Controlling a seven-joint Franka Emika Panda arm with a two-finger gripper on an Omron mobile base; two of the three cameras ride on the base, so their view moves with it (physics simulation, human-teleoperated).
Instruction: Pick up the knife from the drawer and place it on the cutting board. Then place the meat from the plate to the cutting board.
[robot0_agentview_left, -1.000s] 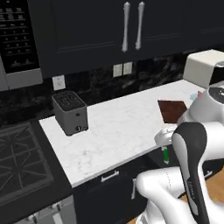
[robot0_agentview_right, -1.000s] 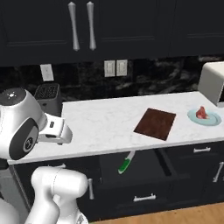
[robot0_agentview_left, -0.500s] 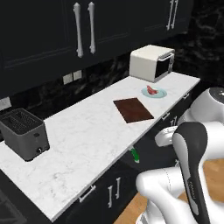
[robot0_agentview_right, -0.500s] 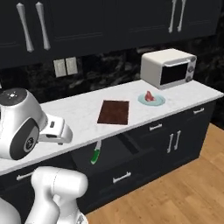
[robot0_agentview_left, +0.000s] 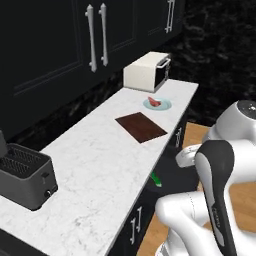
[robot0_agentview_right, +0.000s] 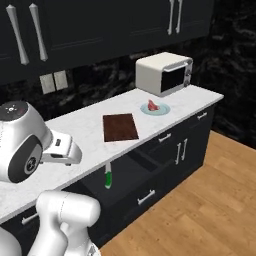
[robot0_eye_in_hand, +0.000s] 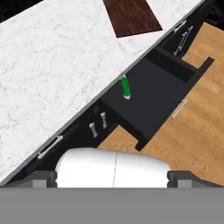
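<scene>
Left base view: the robot's white arm covers the lower right and hides most of the open drawer (robot0_agentview_left: 167, 175), so just the green tip of the knife (robot0_agentview_left: 156, 179) peeks out below the counter edge. On the white marbled counter (robot0_agentview_left: 95, 160) lie the flat reddish-brown cutting board (robot0_agentview_left: 140, 126) and, beyond it, the round pale plate (robot0_agentview_left: 157, 104) with the red meat (robot0_agentview_left: 155, 102). A boxy white microwave (robot0_agentview_left: 147, 71) stands farthest; a ribbed dark toaster (robot0_agentview_left: 24, 175) sits near left, cut off at the frame edge.

Right base view: the drawer (robot0_agentview_right: 131, 170) stands pulled out, its interior dark. The knife (robot0_agentview_right: 108, 177) lies at its left end, blade toward the counter. The board (robot0_agentview_right: 119, 127) lies left of the plate (robot0_agentview_right: 155, 108).

Hand view: the knife (robot0_eye_in_hand: 126, 87) rests in the drawer (robot0_eye_in_hand: 153, 96) close under the counter lip, blade hard to make out. The gripper (robot0_eye_in_hand: 113, 180) fingertips (robot0_eye_in_hand: 44, 180) sit wide apart at the bottom corners, nothing between them, well away from the knife.
</scene>
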